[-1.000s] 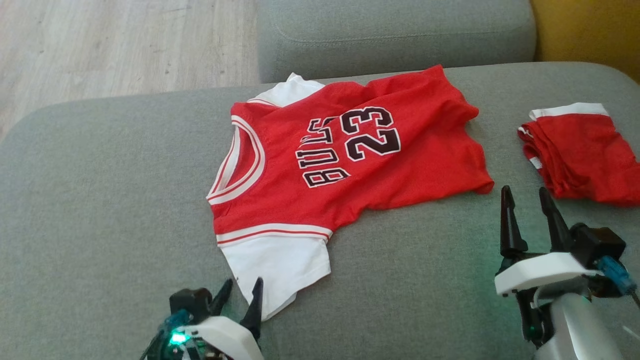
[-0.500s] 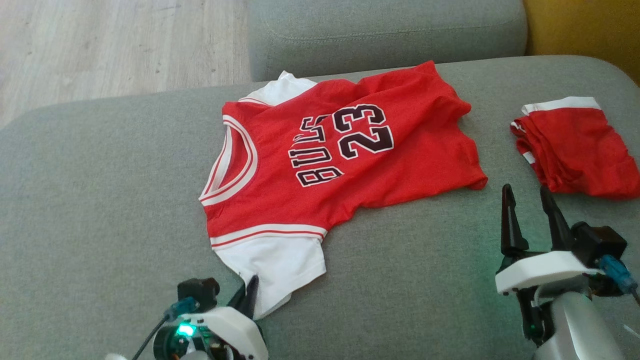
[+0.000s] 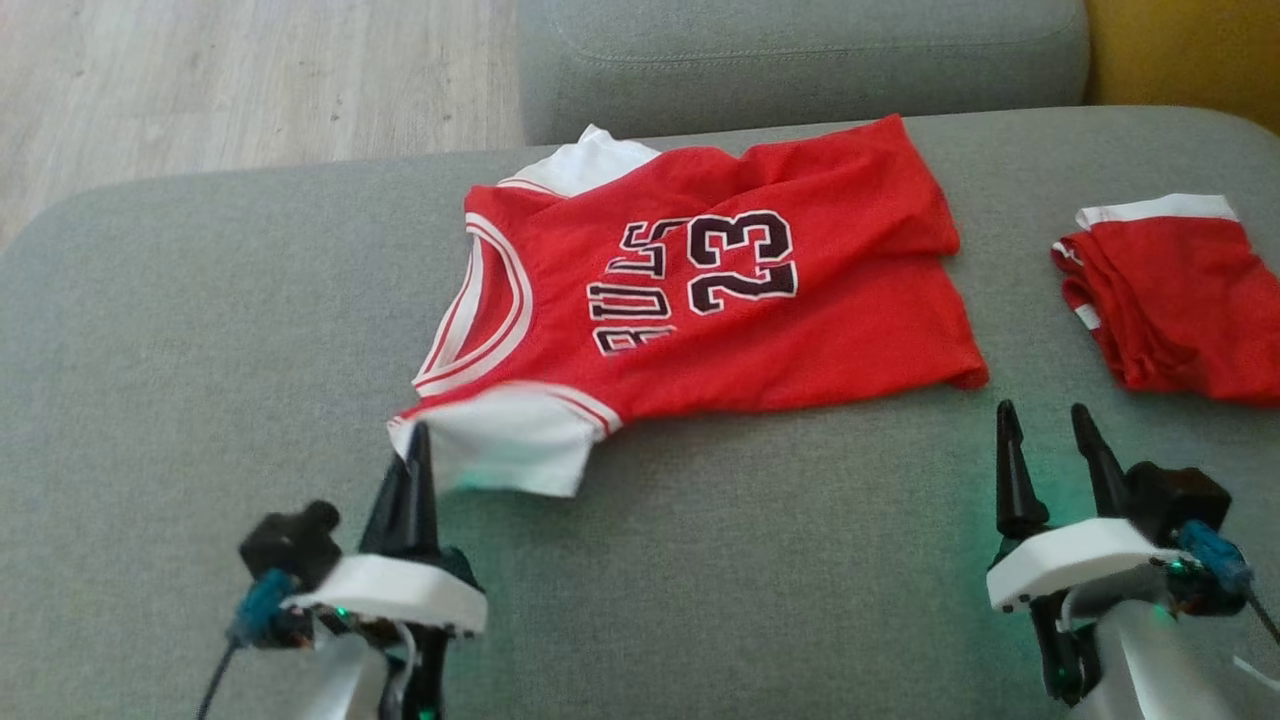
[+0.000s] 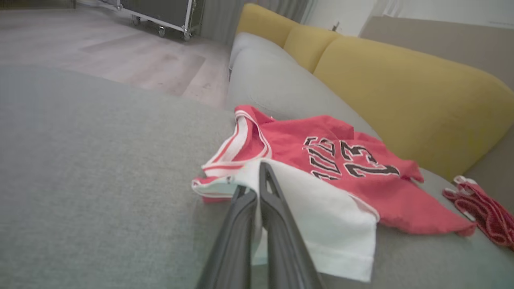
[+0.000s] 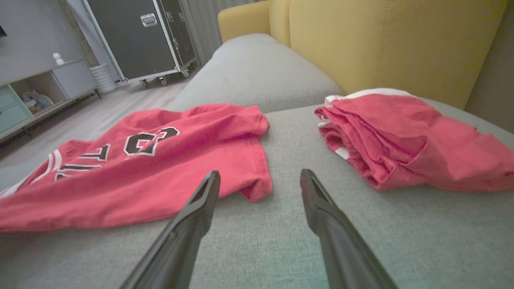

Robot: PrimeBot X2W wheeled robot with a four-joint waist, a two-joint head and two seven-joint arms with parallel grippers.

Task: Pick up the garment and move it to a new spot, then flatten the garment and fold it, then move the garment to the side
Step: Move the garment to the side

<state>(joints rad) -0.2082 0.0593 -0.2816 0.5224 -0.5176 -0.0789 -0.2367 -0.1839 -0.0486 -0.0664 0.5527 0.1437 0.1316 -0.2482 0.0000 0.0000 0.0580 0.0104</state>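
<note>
Hard to see the actual pinch: my left gripper is squeezed fully closed on the near white sleeve, and the fabric drapes round the fingers, blurry from the head camera. That sleeve lies clear of the "BULLS" lettering. The far sleeve is mostly tucked under, with just a white corner poking out. The folded red garment runs off the right edge of the head view.

The jersey is thin red mesh-looking knit with white striped trim at the neck and black "23". It's lying rumpled mid-cushion, hem toward my right. My right gripper hangs wide open near that hem, holding nothing.

All this sits on a grey woven sofa seat with a yellow backrest. There's pale wood floor beyond and a black wheeled case.
</note>
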